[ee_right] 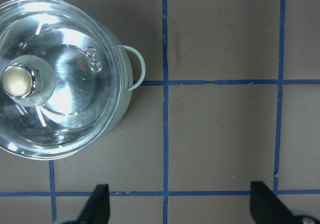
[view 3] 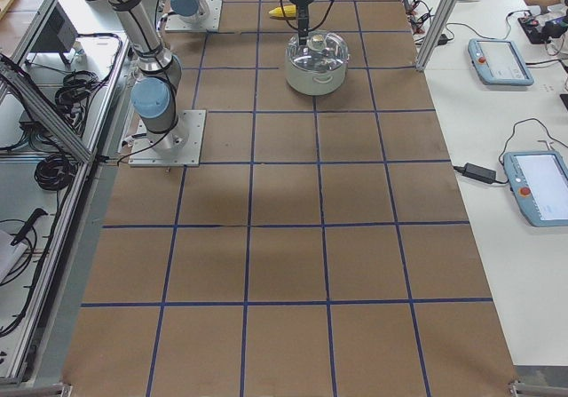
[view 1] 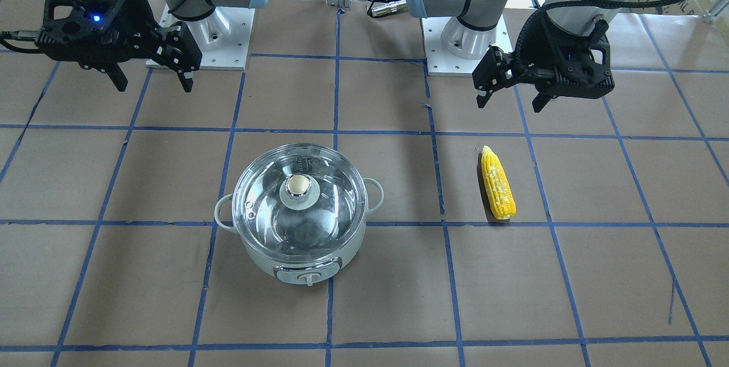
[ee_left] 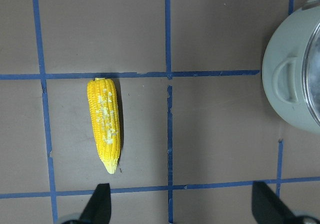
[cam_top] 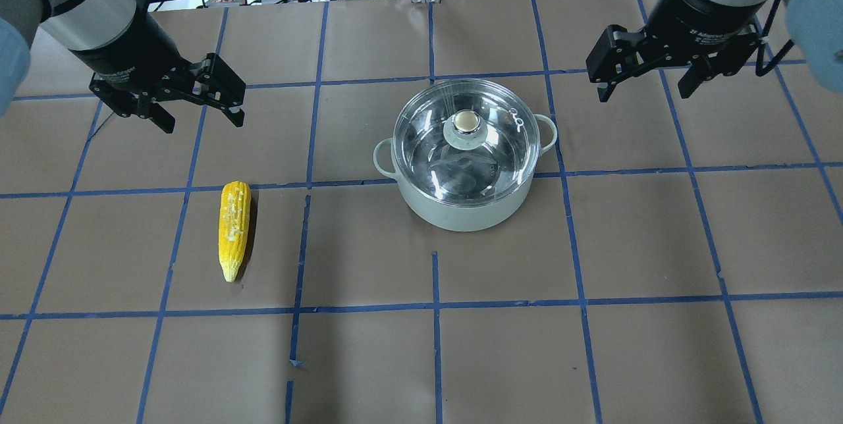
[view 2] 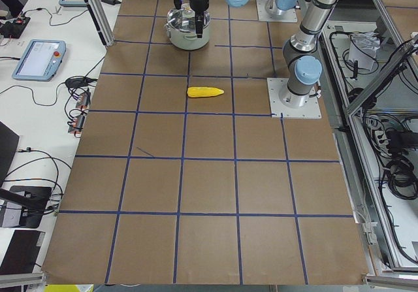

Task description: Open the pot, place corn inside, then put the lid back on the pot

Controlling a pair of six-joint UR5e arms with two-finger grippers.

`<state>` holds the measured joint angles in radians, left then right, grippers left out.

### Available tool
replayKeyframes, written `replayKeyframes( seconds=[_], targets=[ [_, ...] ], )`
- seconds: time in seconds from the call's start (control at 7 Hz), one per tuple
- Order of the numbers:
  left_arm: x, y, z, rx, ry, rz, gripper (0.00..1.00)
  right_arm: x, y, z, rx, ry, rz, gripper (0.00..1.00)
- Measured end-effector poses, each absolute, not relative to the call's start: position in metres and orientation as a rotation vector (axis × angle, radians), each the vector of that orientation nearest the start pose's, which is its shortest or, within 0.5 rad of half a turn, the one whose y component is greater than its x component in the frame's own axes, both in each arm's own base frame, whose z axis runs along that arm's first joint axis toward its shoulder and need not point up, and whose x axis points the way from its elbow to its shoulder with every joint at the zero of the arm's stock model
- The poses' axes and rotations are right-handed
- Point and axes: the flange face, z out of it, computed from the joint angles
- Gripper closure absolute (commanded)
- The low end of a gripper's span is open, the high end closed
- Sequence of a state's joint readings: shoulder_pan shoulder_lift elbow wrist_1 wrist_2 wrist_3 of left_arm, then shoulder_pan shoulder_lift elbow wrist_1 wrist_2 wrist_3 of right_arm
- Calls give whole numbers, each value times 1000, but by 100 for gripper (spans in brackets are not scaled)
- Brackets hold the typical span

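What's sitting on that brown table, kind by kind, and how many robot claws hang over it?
pot: 1
lid: 1, resting on the pot
corn: 1
grippers: 2, the left gripper and the right gripper, both open
Total: 5

Glass, steel and matt paper.
The lid [cam_top: 421,147] is clear, glossy glass with a polished gold-metal knob [cam_top: 467,121]. Under it the pot [cam_top: 461,216] shows a mirror-bright steel inside and a smooth, pale satin shell. The corn [cam_top: 234,226] is yellow and bumpy, with a slight sheen. The table [cam_top: 632,239] wears matt brown paper crossed by blue tape [cam_top: 435,345]. The left gripper [cam_top: 203,122] and right gripper [cam_top: 643,96] look like matt black plastic.
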<state>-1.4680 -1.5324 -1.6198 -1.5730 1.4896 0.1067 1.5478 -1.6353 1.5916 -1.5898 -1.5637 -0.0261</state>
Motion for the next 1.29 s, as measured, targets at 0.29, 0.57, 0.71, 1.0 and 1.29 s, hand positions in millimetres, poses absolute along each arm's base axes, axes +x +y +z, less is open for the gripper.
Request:
replayKeyframes(
  seconds=[0.29, 0.57, 0.71, 1.0, 1.29],
  targets=[
    [-92, -487, 482, 14, 3223, 9, 0, 123, -473, 510, -5, 3133, -99, 0],
    [-92, -488, 483, 20, 3224, 8, 0, 124, -473, 510, -7, 3131, -100, 0],
    [-91, -489, 485, 22, 3224, 6, 0, 125, -474, 510, -7, 3130, -101, 0],
    [-91, -491, 477, 22, 3226, 40, 0, 135, -480, 505, -9, 3112, -107, 0],
    [-79, -494, 468, 55, 3229, 62, 0, 169, -496, 490, -26, 3085, -146, 1]
  ],
)
